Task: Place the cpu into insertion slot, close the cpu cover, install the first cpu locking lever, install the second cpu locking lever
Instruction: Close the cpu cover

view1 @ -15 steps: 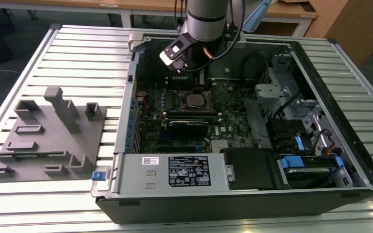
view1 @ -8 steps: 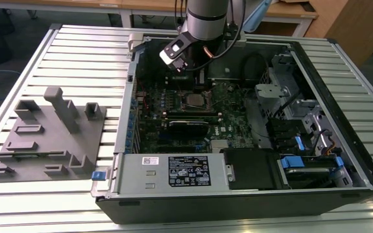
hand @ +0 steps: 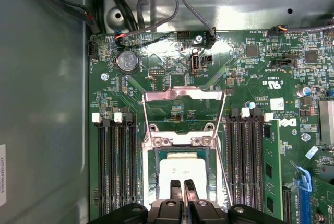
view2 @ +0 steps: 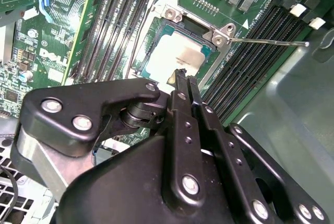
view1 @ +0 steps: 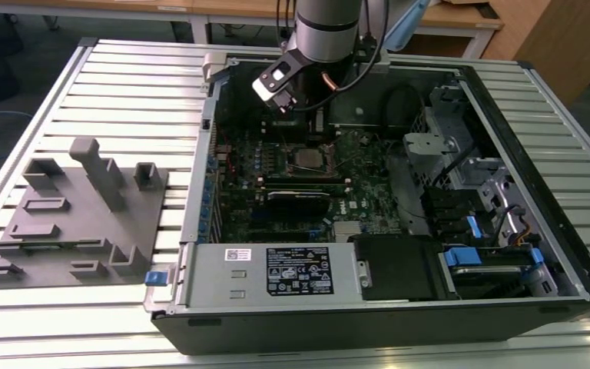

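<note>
One step looks done: the small silver-topped square cpu (hand: 183, 167) lies in the metal-rimmed insertion slot (view2: 190, 25). The black two-fingered tool (hand: 182, 184), clenched on nothing, hangs just over it. The thin silver windowed cpu cover (hand: 182, 94) stands raised, so closing it calls for swinging it down flat.

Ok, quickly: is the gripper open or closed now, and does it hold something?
Gripper: closed, holding nothing, its tips over the cpu.

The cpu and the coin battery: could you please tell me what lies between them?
In the first wrist view, the cpu cover, standing open, lies between the cpu and the coin battery.
</note>
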You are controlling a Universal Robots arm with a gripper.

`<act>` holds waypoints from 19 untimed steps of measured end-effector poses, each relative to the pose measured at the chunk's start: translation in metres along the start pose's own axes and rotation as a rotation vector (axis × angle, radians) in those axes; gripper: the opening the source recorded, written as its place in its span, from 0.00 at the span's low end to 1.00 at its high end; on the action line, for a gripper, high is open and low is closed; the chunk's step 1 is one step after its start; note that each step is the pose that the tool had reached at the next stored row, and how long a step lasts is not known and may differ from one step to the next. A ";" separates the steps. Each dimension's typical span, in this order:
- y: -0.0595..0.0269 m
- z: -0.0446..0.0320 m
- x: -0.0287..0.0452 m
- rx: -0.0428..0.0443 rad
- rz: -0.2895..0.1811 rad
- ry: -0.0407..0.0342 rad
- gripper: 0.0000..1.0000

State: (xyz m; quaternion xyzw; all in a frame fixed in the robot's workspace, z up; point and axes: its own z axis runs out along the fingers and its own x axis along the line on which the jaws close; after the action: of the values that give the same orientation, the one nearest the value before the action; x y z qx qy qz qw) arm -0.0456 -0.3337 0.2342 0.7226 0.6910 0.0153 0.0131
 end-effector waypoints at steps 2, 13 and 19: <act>0.0000 -0.0005 0.0000 0.0002 0.000 -0.0003 0.16; 0.0001 -0.0029 0.0000 0.0001 0.000 -0.0002 0.16; 0.0002 -0.0052 0.0000 0.0000 0.000 -0.0001 0.16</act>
State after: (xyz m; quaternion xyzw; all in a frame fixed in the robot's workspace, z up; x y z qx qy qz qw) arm -0.0456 -0.3337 0.2394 0.7226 0.6910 0.0152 0.0131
